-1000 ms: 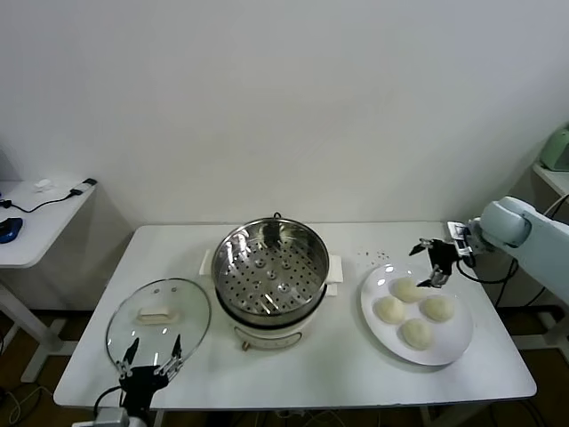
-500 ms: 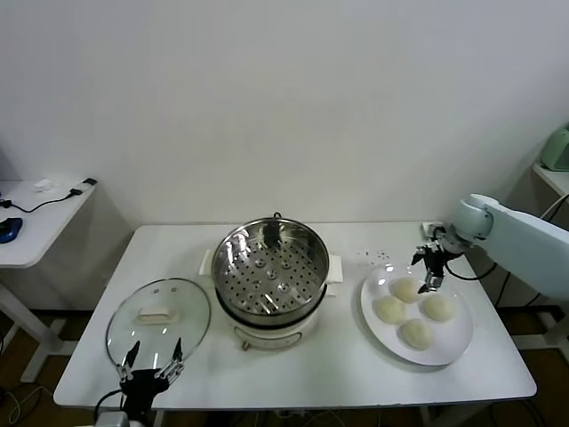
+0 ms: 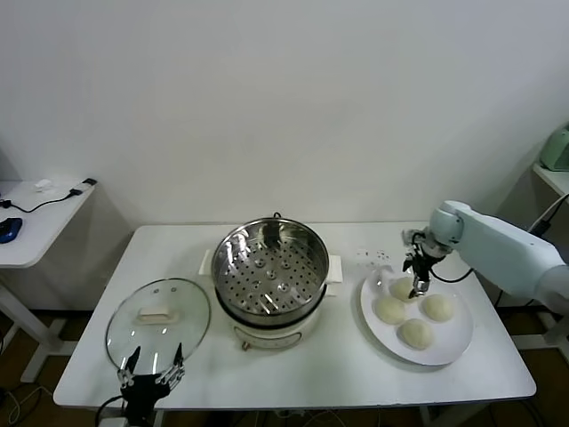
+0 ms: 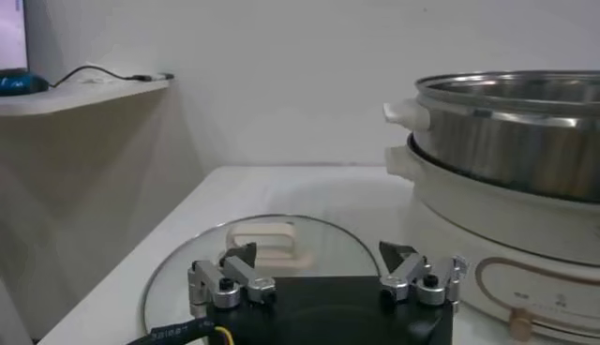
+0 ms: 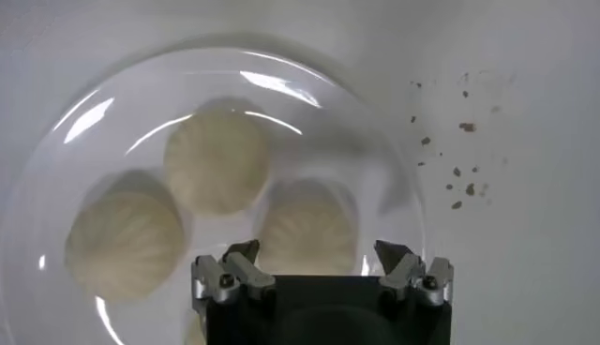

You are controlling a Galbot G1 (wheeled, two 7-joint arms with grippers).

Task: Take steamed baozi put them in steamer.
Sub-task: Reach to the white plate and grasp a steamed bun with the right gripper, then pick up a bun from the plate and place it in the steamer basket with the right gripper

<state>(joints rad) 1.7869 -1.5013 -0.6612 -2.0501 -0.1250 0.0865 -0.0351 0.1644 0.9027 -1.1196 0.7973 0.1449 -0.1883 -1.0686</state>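
Looking down from the head camera, a white table (image 3: 293,369) is seen against a plain wall, with the steamer (image 3: 270,271) set near its middle, its perforated tray bare of food. Four steamed baozi (image 3: 414,307) are grouped on a white plate (image 3: 458,350) to the steamer's right, well apart from it. The right gripper (image 3: 416,286) is held just above the bun nearest the steamer on the far side of the plate; whether it touches the bun cannot be told from this height. In the right wrist view the jaws of that gripper (image 5: 321,265) are shown spread wide with nothing between them, one bun lying directly beneath; three buns are clearly seen there, the fourth being mostly hidden by the gripper body. Dark crumbs (image 5: 457,178) scattered on the table beside the plate are made plain in that view, while from the head they appear only as faint specks (image 3: 373,257). A round glass lid (image 3: 158,322) is laid flat to the steamer's left. The left gripper (image 3: 151,374) is parked at the near table edge, over the lid's rim, its jaws also spread and empty; its wrist view shows the lid's cream handle (image 4: 264,235) and the steamer's steel wall and cream base from the side. A side desk (image 3: 36,222) with cables stands further left.
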